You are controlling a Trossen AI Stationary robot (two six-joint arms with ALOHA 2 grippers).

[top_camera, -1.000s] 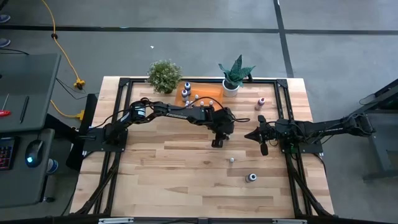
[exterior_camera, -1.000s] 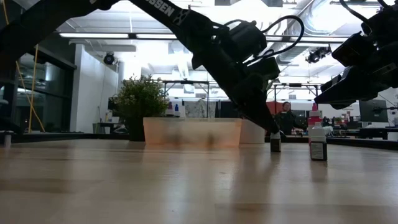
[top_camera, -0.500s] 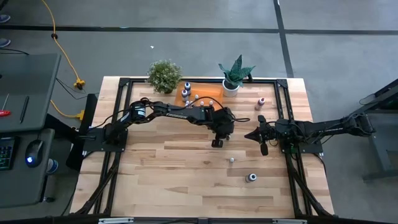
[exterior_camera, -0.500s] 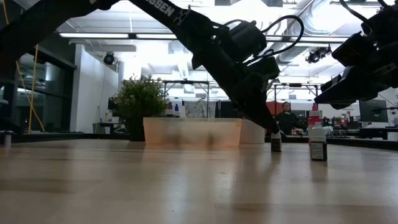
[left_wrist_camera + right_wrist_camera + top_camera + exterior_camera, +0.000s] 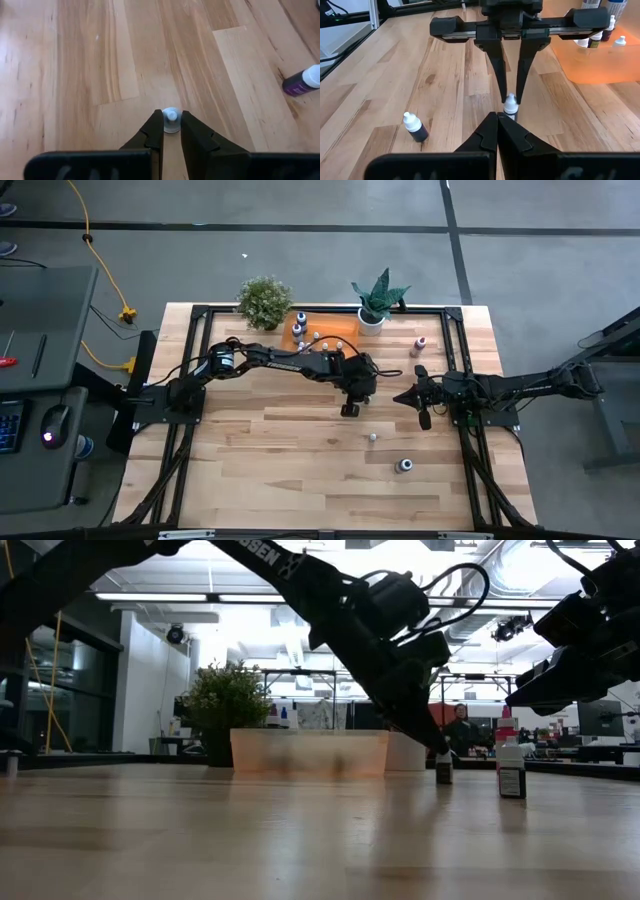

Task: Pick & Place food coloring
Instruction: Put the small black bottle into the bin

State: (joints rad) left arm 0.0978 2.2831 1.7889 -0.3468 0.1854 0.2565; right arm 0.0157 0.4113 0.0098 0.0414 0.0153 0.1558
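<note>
Worktop (image 5: 250, 470) of pale wood planks, framed by a black rail. Wide bare room across the 6 and 9 o'clock parts; crowding only along the 12 o'clock edge: leafy plant (image 5: 265, 301), orange tray (image 5: 345, 328) of small white-capped bottles, spiky plant in a white pot (image 5: 377, 300). Near the middle, left gripper (image 5: 349, 410) tipped down, jaws pinched on the white cap of a tiny food coloring bottle (image 5: 171, 120) standing upright on the wood. Just toward 3 o'clock, right gripper (image 5: 424, 418) above the wood, jaws pressed together, holding nothing. Loose bottles: one (image 5: 372, 437) toward 5 o'clock, a blue one (image 5: 404, 466) beyond it, a pink one (image 5: 420, 343) toward 2 o'clock.
</note>
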